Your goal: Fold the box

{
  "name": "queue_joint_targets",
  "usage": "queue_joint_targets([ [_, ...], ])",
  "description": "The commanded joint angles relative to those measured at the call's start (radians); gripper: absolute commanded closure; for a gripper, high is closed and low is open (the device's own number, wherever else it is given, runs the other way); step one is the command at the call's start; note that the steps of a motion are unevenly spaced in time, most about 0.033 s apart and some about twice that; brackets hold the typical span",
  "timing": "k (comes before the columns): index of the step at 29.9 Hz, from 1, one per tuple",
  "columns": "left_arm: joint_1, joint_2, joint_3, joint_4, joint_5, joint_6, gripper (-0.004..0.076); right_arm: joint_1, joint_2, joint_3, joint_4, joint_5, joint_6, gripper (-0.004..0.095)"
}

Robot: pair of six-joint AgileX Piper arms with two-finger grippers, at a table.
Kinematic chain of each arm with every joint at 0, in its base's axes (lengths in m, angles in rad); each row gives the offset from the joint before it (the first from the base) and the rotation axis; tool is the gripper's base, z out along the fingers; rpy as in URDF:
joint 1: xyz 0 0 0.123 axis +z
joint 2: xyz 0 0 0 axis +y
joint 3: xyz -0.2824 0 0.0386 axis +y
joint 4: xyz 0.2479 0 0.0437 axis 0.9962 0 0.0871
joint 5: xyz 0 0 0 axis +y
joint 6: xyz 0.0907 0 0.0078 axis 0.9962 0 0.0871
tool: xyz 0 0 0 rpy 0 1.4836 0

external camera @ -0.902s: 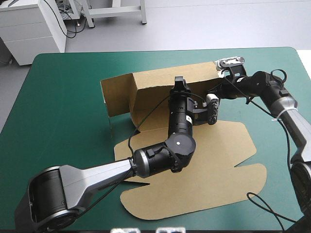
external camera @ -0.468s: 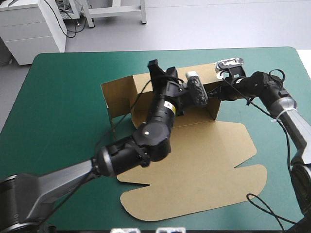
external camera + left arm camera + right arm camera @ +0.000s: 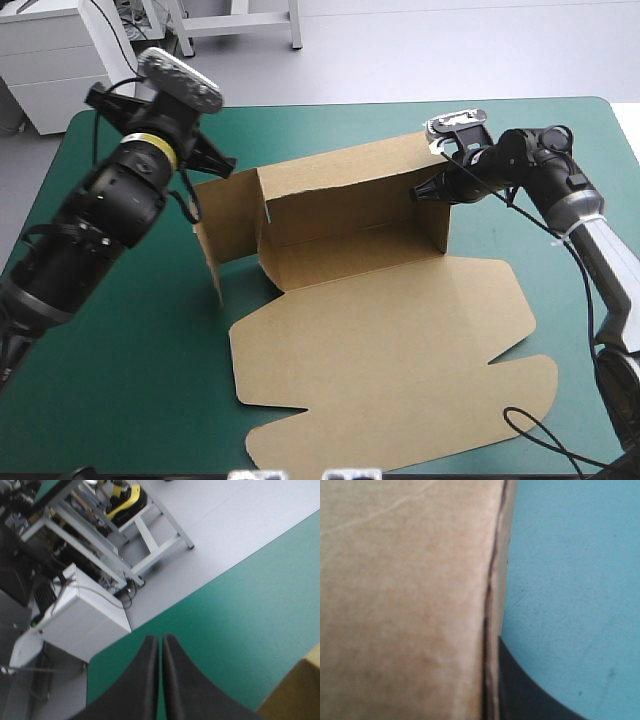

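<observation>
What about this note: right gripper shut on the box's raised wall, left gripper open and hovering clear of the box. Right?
Not quite: the left gripper is shut, its fingers meeting in the left wrist view. The rest holds.

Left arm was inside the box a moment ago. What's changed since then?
The left gripper, shut and empty, has pulled out of the box and swung up toward the far left corner of the table. The right gripper still grips the box's right side wall; that wall stays raised.
</observation>
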Motion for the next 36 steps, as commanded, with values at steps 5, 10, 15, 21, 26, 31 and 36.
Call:
queue_joint_targets([
  [5,0.392,-0.07,-0.032,-0.492,-0.05,0.23,0.0717,0.046,-0.029,-0.192,-0.03,0.204,0.157,0.0905],
  [10,0.634,-0.07,0.015,-0.835,-0.036,0.401,0.0717,0.046,0.02,-0.259,-0.017,0.337,0.219,0.0905],
  [15,0.798,-0.07,0.077,-1.038,0.009,0.504,0.0717,0.046,0.052,-0.259,0.007,0.337,0.268,0.0905],
  [21,0.877,-0.07,0.167,-1.226,0.027,0.614,0.0717,0.046,0.129,-0.259,0.044,0.337,0.273,0.0905],
  [26,0.881,-0.038,0.187,-1.289,0.038,0.623,0.0718,0.046,0.196,-0.259,0.054,0.337,0.275,0.0905],
  [31,0.881,-0.021,0.188,-1.346,0.05,0.636,0.0718,0.046,0.258,-0.263,0.029,0.33,0.244,0.0905],
  [36,0.881,-0.021,0.188,-1.36,0.071,0.64,0.0718,0.046,0.308,-0.298,0.007,0.252,0.23,0.0904],
])
